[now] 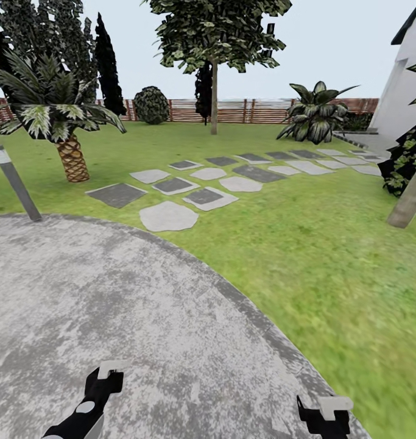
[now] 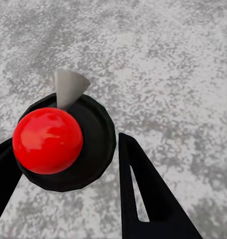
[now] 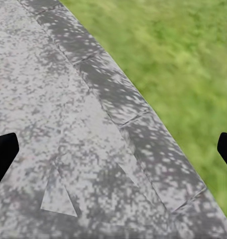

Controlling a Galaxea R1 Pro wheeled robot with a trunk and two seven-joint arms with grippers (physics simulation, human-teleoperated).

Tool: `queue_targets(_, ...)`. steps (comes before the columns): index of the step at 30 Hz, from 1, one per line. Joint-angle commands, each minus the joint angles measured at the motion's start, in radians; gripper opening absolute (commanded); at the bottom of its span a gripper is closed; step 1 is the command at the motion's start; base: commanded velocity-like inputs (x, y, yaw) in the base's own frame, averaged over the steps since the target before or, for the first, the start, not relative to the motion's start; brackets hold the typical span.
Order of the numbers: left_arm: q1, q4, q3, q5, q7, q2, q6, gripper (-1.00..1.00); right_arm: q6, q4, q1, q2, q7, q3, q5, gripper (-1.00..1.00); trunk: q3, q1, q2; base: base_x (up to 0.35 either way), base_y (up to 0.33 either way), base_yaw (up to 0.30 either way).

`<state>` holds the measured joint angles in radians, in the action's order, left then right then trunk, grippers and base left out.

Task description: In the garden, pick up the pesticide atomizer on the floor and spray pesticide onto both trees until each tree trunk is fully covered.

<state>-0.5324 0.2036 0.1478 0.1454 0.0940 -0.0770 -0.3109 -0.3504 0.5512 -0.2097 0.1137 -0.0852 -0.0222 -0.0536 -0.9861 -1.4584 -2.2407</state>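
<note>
Carrying looks like the step in hand: the left gripper (image 2: 63, 142) has its fingers closed against the pesticide atomizer (image 2: 96, 144), a black round body with a red ball and grey nozzle, over the grey stone patio (image 1: 141, 292). Spraying is not yet begun. Left of the route stand a slanted bollard (image 1: 14, 183) and a palm (image 1: 70, 155). Stepping stones (image 1: 171, 214) cross the lawn (image 1: 305, 244) toward a tall tree (image 1: 214, 36) near the fence (image 1: 232, 111), probably one target. A striped-leaf plant (image 1: 317, 116) sits further right. The right gripper (image 3: 115, 149) hangs spread wide, empty. A thick pale trunk (image 1: 407, 201) at the right edge, before the white house (image 1: 402, 91), may be the other target. The next move calls for driving within spray reach.
</note>
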Motion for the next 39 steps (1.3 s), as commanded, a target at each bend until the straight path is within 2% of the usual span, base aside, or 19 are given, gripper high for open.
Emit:
queue_targets(1, 0.0, -0.001, 0.005, 0.011, 0.005, 0.001, -0.005, -1.0, -0.002, -0.001, 0.0, 0.0, -0.004, -0.001, -0.006, 1.0, -0.001, 0.0, 0.0, 0.06, 0.0, -0.013)
queue_targets(10, 0.0, 0.0, 0.006, 0.011, 0.026, -0.001, -0.007, -1.0, -0.002, -0.002, 0.0, 0.0, -0.004, -0.001, -0.006, 1.0, -0.001, 0.0, 0.0, 0.28, 0.0, -0.003)
queue_targets(39, 0.0, -0.001, 0.006, 0.01, 0.027, -0.001, -0.007, -1.0, -0.004, -0.002, -0.001, 0.0, -0.004, -0.001, -0.007, 1.0, -0.001, 0.0, 0.0, 0.338, 0.0, 0.0)
